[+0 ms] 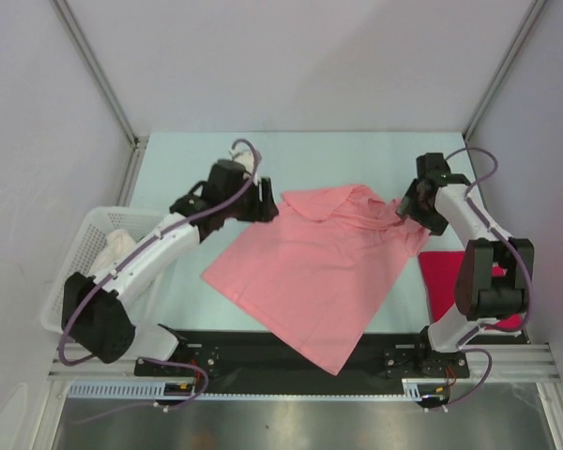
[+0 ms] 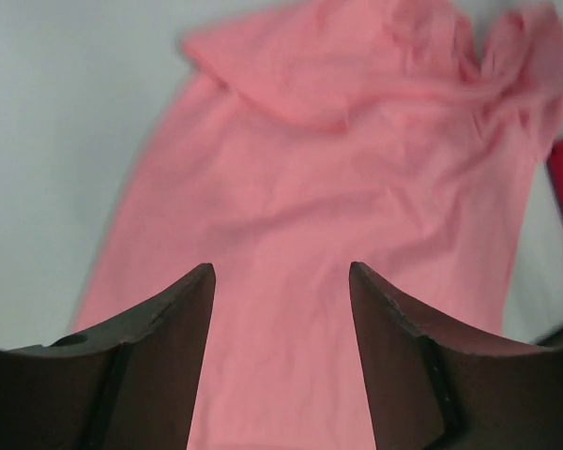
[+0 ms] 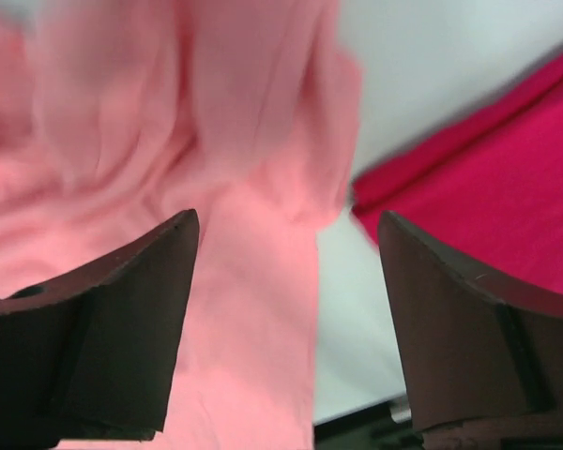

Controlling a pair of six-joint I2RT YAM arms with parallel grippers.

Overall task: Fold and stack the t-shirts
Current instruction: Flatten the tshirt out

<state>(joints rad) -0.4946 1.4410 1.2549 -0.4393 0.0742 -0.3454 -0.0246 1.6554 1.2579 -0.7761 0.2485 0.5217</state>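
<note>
Salmon-pink t-shirt (image 1: 314, 272): plain, soft, spread mostly flat on table (image 1: 169, 169), set diagonally, lying btwn left tool (image 1: 263, 201) & right tool (image 1: 415, 211). Top edge rumpled w/ folds, bunched most nr right tool; one top corner just beside left tool. Bottom corner points to near table edge, well apart from both tools. Magenta-red t-shirt (image 1: 448, 281): compact flat patch, nearer than right tool, just beside pink one's right edge.

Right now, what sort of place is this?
Probably a lab robot test cell, not a home: a pale table walled by plain white panels on metal frame posts, left arm and right arm bolted to a black base plate, a pink t-shirt laid out.
</note>
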